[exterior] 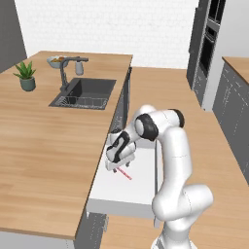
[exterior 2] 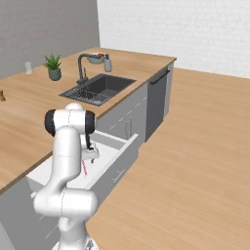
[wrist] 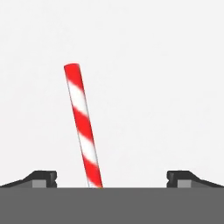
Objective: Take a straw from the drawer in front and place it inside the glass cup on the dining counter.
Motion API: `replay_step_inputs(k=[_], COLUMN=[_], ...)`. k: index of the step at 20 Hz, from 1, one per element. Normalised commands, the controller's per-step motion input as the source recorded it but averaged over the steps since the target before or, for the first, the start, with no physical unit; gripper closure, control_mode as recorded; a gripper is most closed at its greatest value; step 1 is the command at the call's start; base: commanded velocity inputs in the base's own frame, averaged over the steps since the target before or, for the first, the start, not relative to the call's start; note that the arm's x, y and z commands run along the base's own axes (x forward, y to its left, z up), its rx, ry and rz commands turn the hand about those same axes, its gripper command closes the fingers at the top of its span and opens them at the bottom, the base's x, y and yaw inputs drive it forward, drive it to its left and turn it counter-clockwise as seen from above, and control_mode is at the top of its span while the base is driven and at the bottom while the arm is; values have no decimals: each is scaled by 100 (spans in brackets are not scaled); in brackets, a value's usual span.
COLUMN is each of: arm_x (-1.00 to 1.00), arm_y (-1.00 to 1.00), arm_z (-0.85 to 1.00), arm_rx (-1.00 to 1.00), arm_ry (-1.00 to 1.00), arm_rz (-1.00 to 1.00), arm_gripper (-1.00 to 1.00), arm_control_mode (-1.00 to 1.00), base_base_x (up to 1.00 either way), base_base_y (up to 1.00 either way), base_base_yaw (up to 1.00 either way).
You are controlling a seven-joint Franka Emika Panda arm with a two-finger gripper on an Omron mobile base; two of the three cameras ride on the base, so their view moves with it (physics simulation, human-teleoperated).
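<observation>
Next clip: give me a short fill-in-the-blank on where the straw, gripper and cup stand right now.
1. The straw lies on the white floor of the open ____.
2. The gripper hangs over the straw with jaws ____.
3. The glass cup stands on the counter beside the potted ____.

Missing words: drawer; open; plant

Straw (wrist: 82,127) lies in drawer (exterior: 141,189), between pincer (wrist: 112,178) fingertips (wrist: 43,178).
</observation>
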Motion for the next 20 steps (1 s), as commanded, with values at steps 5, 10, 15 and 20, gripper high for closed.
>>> replay_step_inputs(k=[5, 10, 15, 20], arm_x=[0, -10, -18, -7], arm_y=[0, -11, -40, -37], arm_z=[-43, -45, -36, -27], arm_rx=[0, 0, 0, 0], arm_ry=[0, 0, 0, 0], arm_rz=[1, 0, 0, 0], arm_gripper=[-100, 100, 100, 100], arm_control_mode=[-100, -100, -100, -100], base_base_x=[0, 0, 0, 0], base_base_y=[0, 0, 0, 0], base_base_yaw=[0, 0, 0, 0])
